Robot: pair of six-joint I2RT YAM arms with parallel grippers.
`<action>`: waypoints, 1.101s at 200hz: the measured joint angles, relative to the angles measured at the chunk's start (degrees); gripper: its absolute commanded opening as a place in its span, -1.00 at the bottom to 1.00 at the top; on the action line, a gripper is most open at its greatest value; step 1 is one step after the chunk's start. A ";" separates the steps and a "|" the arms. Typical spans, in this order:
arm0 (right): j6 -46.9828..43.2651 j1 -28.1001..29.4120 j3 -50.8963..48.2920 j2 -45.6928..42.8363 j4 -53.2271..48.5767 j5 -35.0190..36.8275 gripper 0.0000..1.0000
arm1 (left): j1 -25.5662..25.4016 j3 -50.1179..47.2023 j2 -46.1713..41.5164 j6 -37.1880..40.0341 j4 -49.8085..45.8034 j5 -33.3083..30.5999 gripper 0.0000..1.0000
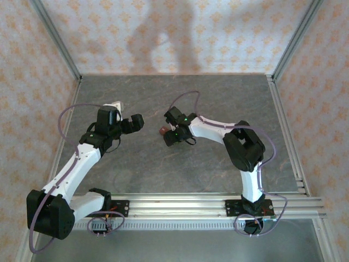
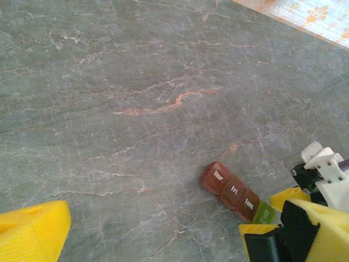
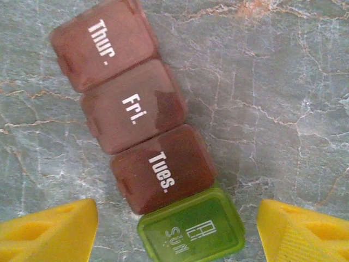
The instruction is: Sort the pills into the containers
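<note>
right end effector [image 3: 177, 232] hangs low over the surface [image 3: 283, 109], released and empty, its pads either side of the green end of the containers [image 3: 142, 125], likely to pinch and steady the strip. lids closed. beyond, left end effector [image 2: 163, 232] hovers released, empty.

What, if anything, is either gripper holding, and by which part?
Nothing. The right gripper straddles the pill organizer's green end without touching; the left gripper is open and empty.
</note>
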 measured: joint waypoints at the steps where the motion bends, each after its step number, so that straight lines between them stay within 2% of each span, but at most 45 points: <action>1: 0.02 0.00 0.02 0.02 -0.02 0.07 0.52 | 0.00 0.00 0.02 -0.02 0.00 0.00 1.00; 88: -0.44 0.00 1.97 2.67 0.04 0.83 0.34 | 0.00 0.00 1.25 -0.44 0.04 0.00 1.00; 116: -0.59 -0.04 2.40 3.85 -0.11 0.92 0.10 | 0.00 0.00 1.36 -0.48 0.04 0.02 1.00; 148: -0.72 -0.13 2.84 3.96 0.07 -0.28 -0.34 | 0.00 0.00 1.33 -0.52 0.04 0.02 1.00; 162: -0.46 -0.13 2.84 3.96 0.07 -0.74 -0.43 | 0.00 0.00 1.33 -0.87 0.04 0.07 1.00; 180: -0.09 -0.13 2.84 3.87 0.09 -1.18 -0.63 | 0.00 0.00 1.27 -2.25 0.07 0.68 1.00; 220: 1.70 -0.13 0.92 -0.39 0.74 -4.17 -0.69 | 0.70 0.04 0.90 -10.29 2.89 5.44 1.00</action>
